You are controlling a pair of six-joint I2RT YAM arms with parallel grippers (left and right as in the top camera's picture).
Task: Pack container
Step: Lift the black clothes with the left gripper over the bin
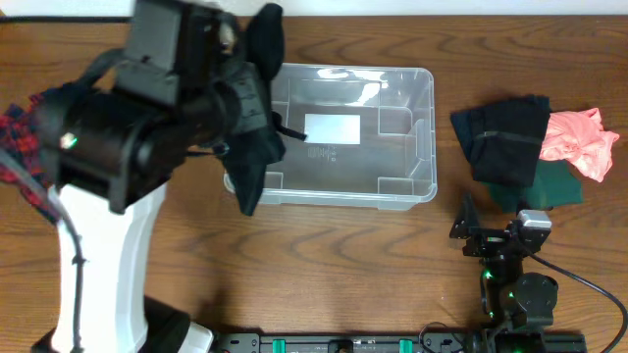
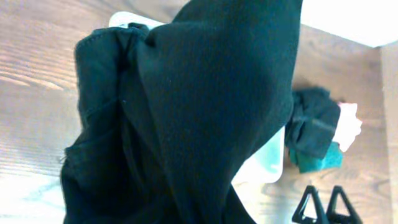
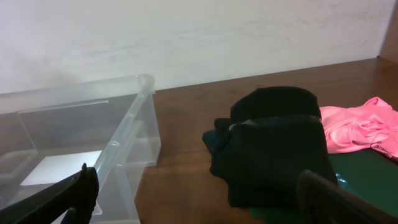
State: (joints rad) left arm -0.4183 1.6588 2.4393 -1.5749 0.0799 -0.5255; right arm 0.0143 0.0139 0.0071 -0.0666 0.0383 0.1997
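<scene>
The clear container [image 1: 392,127] stands mid-table with a white label [image 1: 334,127] on its base. My left gripper [image 1: 245,93] hangs over the bin's left end, shut on a black garment [image 1: 257,147] that drapes down across the left rim. That garment [image 2: 186,124] fills the left wrist view and hides the fingers. My right gripper [image 1: 488,233] rests open and holds nothing near the front edge, right of the bin. In the right wrist view its fingers [image 3: 74,193] frame the container's corner [image 3: 134,124] and a folded black cloth [image 3: 273,143].
A pile of clothes lies right of the bin: black cloth [image 1: 505,137], a pink piece [image 1: 579,142] and a green piece [image 1: 549,186]. A red plaid cloth [image 1: 20,147] lies at the far left, partly under the left arm.
</scene>
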